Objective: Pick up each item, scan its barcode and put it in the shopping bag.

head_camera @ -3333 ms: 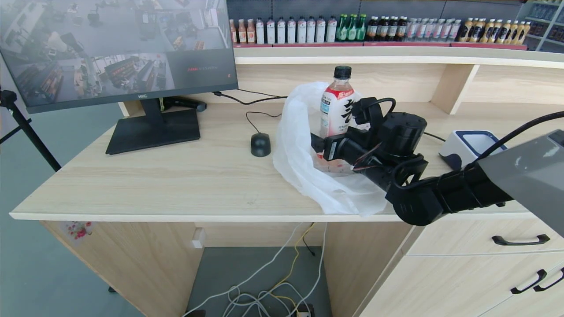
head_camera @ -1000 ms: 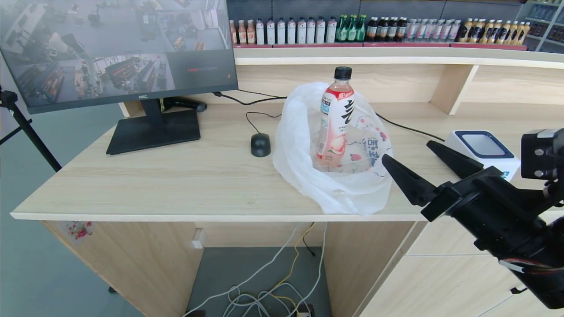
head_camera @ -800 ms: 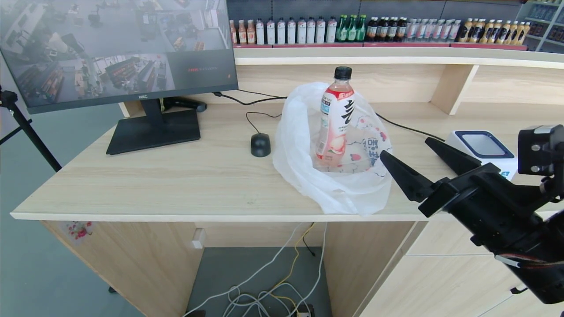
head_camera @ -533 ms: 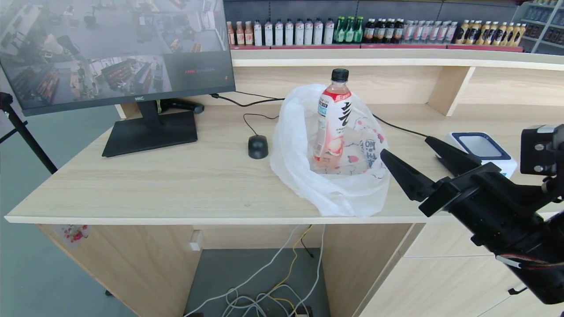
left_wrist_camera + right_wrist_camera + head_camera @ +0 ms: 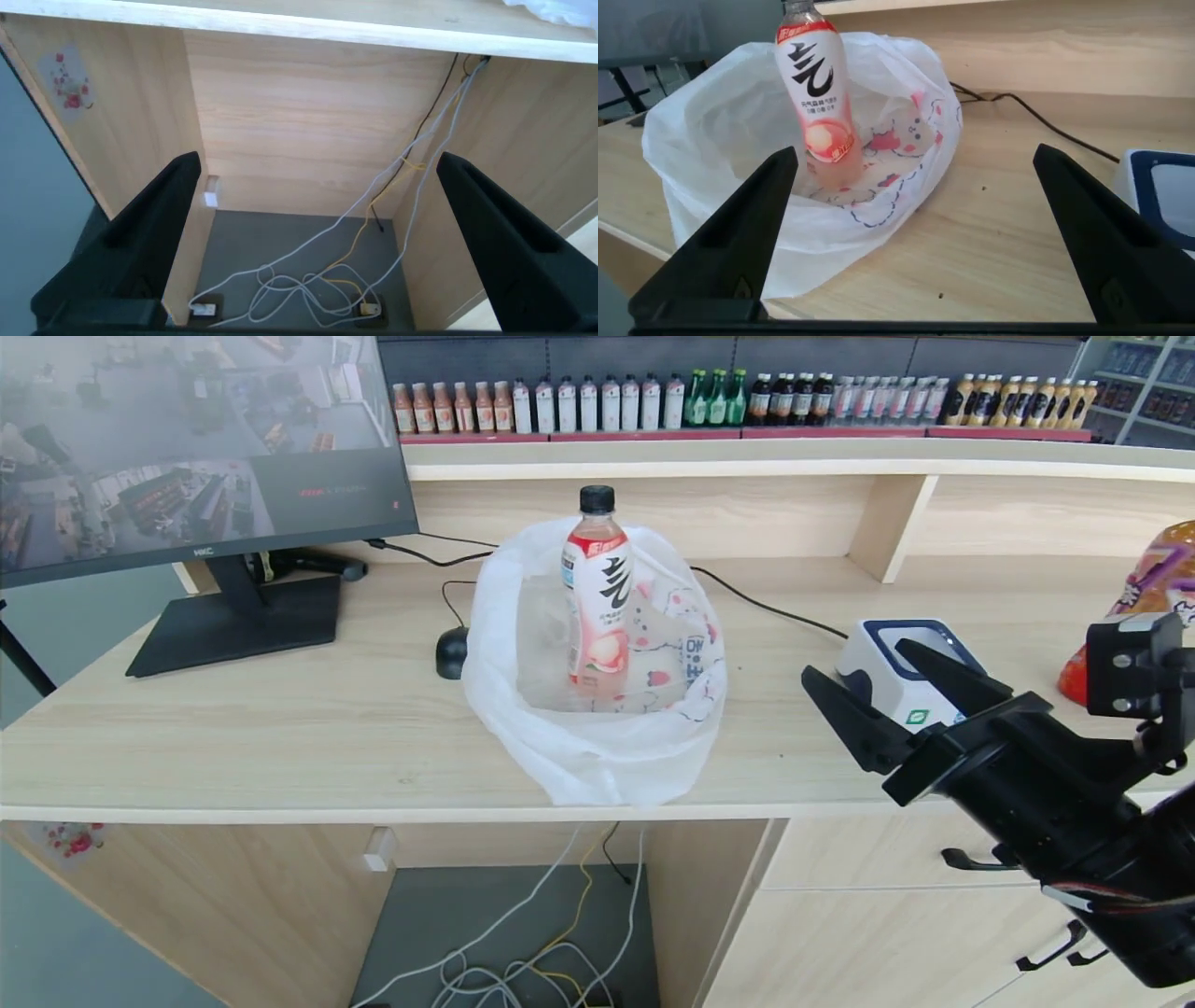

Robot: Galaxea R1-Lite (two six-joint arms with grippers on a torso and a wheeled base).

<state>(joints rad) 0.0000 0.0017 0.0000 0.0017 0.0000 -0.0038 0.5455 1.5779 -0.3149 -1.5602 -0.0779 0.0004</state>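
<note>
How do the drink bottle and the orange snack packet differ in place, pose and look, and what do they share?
The bottle stands upright inside the shopping bag; the snack packet is outside it, at the right end of the counter. The bottle is slim, pink and white with a black cap; the packet is an orange and purple pouch. Both are on the counter, neither held.

The bag (image 5: 597, 747) hides the side of the mouse (image 5: 450, 653) next to it. Right of the bag, the right gripper (image 5: 855, 660) covers part of the scanner (image 5: 882, 677). Farther right, a packet (image 5: 1153, 581) is cut by the edge. Left of the bag, the monitor (image 5: 187, 439) is cropped too.
</note>
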